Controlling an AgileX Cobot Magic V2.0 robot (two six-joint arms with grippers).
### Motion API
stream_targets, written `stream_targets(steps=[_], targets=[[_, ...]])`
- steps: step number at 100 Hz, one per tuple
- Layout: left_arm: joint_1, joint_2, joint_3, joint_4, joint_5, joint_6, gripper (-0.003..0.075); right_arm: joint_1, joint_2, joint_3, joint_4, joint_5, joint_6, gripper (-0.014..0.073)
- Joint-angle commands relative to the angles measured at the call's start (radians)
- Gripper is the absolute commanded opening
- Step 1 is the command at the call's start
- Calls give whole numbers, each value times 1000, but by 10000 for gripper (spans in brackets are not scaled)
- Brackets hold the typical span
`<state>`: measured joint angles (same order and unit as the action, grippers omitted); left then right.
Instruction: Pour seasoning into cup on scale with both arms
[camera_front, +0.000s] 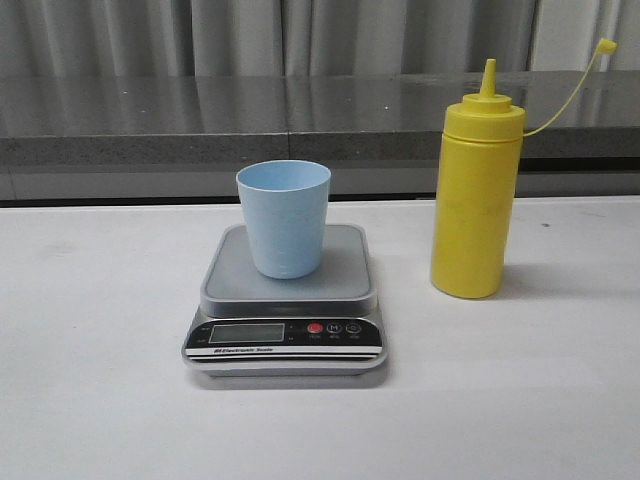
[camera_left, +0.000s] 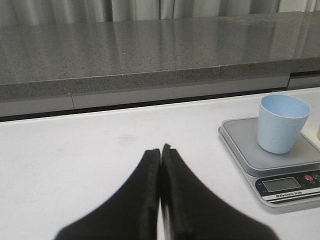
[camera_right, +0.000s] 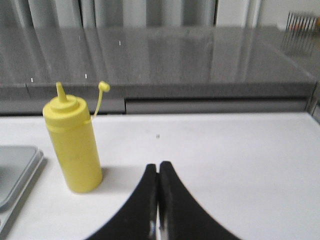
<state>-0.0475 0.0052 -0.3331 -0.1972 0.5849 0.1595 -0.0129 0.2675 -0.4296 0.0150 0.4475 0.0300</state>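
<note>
- The white table carried all three task items; open bare surface lay to either side of them, and a grey stone ledge ran along its far edge.
- The yellow squeeze bottle stood upright, long axis vertical, on the right side of the table and well apart from the scale; its cone nozzle was uncovered, and the small cap hung out to the right on its thin tether.
- The digital kitchen scale sat at centre, with its display and red button facing the robot.
- The light blue cup stood upright and mouth-up on the grey platform, toward its rear half.
- The right gripper had its fingers pressed together and held nothing; in its wrist view the bottle stood ahead and off to the scale side, with clear table between. Judged from this, the right arm was the nearer one for taking the bottle.
- The left gripper was likewise closed and empty; in its wrist view the cup and scale lay ahead toward the bottle side, apart from the fingers. This arm was the nearer one for steadying the cup.
- Neither arm appeared in the front view, so both approaches looked unobstructed.
</note>
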Motion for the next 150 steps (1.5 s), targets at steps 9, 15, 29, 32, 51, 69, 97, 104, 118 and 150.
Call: stream_targets(steps=[9, 15, 29, 32, 51, 69, 97, 104, 118, 150], targets=[[4, 13, -26, -17, -73, -1, -20, -1, 237, -248, 9, 133, -3, -67], [4, 13, -26, -17, -73, -1, -20, -1, 300, -295, 31, 125, -3, -67], [0, 13, -26, -17, -75, -1, -20, -1, 425, -336, 99, 3, -3, -67], [0, 13, -26, -17, -75, -1, -20, -1, 453, -336, 117, -36, -3, -67], [0, 13, -26, -17, -75, -1, -20, 18, 591, -336, 150, -200, -46, -67], [0, 13, -26, -17, -75, -1, -20, 108, 712, -336, 149, -274, -182, 31], [0, 13, -26, -17, -75, -1, -20, 193, 812, -334, 151, -269, -205, 627], [0, 13, -26, -17, -75, -1, -20, 206, 820, -312, 148, -304, -205, 651], [0, 13, -26, -17, -75, -1, -20, 226, 825, -184, 142, -522, -205, 646], [0, 13, -26, -17, -75, -1, -20, 300, 880, 25, 135, -916, -196, 646]])
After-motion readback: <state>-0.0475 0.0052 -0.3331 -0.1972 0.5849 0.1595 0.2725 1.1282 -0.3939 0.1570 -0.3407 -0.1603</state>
